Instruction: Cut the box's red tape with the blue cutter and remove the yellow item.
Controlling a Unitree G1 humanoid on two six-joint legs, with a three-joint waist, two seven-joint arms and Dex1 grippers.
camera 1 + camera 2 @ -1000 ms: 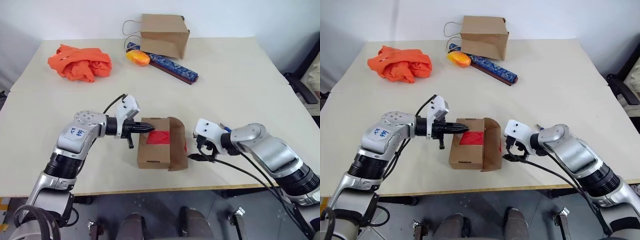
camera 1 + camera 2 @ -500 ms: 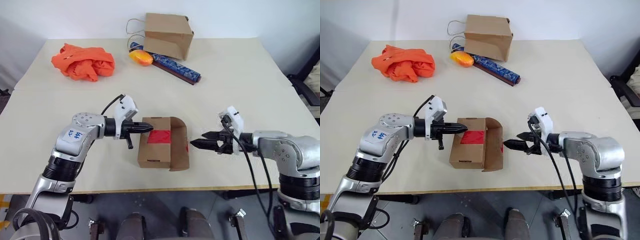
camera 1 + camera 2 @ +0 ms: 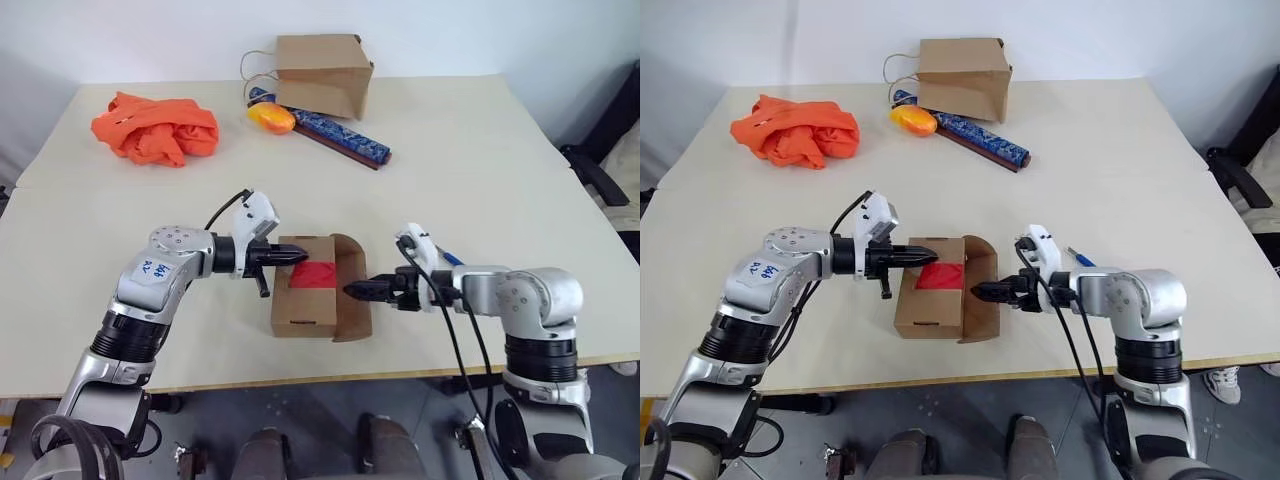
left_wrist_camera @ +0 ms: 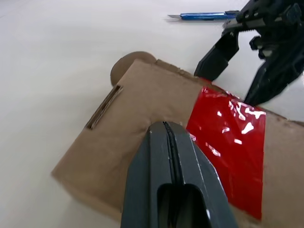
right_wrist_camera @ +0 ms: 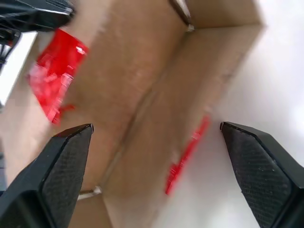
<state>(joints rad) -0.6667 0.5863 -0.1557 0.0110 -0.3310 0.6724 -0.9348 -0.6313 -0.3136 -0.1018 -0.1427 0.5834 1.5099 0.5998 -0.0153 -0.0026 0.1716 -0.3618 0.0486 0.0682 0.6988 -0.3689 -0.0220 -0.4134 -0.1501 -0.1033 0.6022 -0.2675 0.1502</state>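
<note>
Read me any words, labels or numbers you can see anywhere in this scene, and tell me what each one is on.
White sticker on the left arm's upper segment: blue handwritten marks, too small and blurred to read.
Box, red tape, paper bag, patterned rod: no readable text.

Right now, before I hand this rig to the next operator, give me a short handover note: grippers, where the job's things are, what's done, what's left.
Left gripper: shut, empty, tips over the left flap of the box by the red tape.
Right gripper: open, empty, at the box's raised right flap.
Blue cutter: lying on the table behind the right arm.
Done: the right flap stands up, with a scrap of red tape on its outer face, so the seam looks cut.
Left: fully open the box and take out the yellow item, which I cannot see.
</note>
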